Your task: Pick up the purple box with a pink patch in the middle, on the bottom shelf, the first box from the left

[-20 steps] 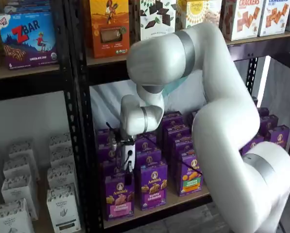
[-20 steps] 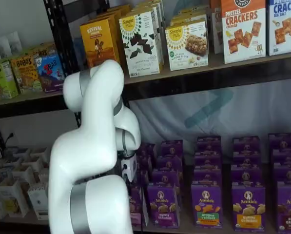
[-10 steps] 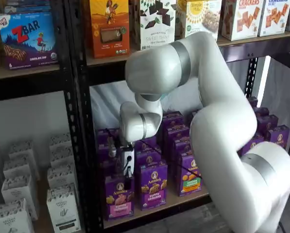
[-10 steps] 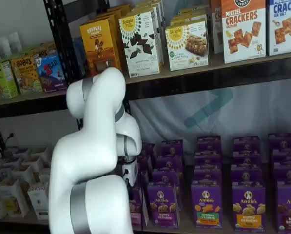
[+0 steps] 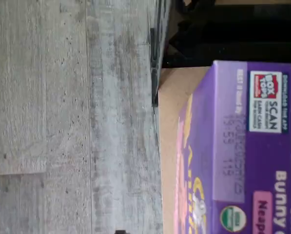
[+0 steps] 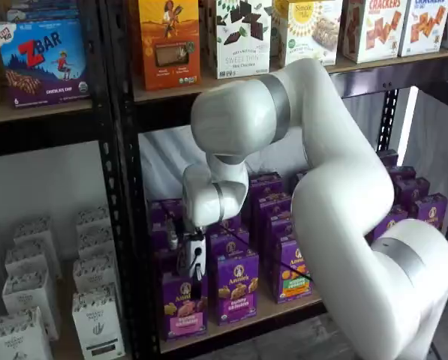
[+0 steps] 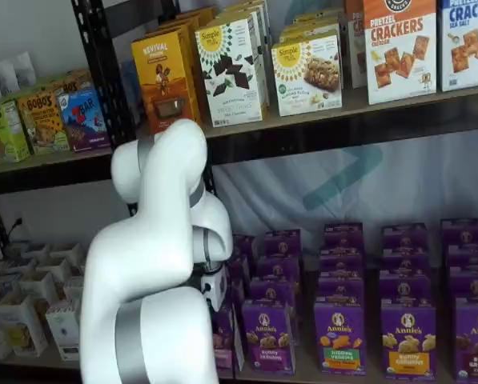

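**Hand beside the box, grasp not yet made**

While the purple box (image 6: pixel 184 304) stands upright at the front of the bottom shelf (image 6: pixel 242 319), leftmost in its row beside the black rack post (image 6: pixel 126 247), nothing has been lifted. In a shelf view the hand (image 6: pixel 192 264) hangs low beside the box, its white body plain but the dark fingers too small against the cartons to show a gap; going by how the arm is set, the fingers are judged spread wide, and nothing sits between them. The wrist view shows the box's top flap (image 5: pixel 247 146) close below, with the grey floor (image 5: pixel 72 117) beyond the shelf's edge. Reaching looks done; closing and lifting remain.
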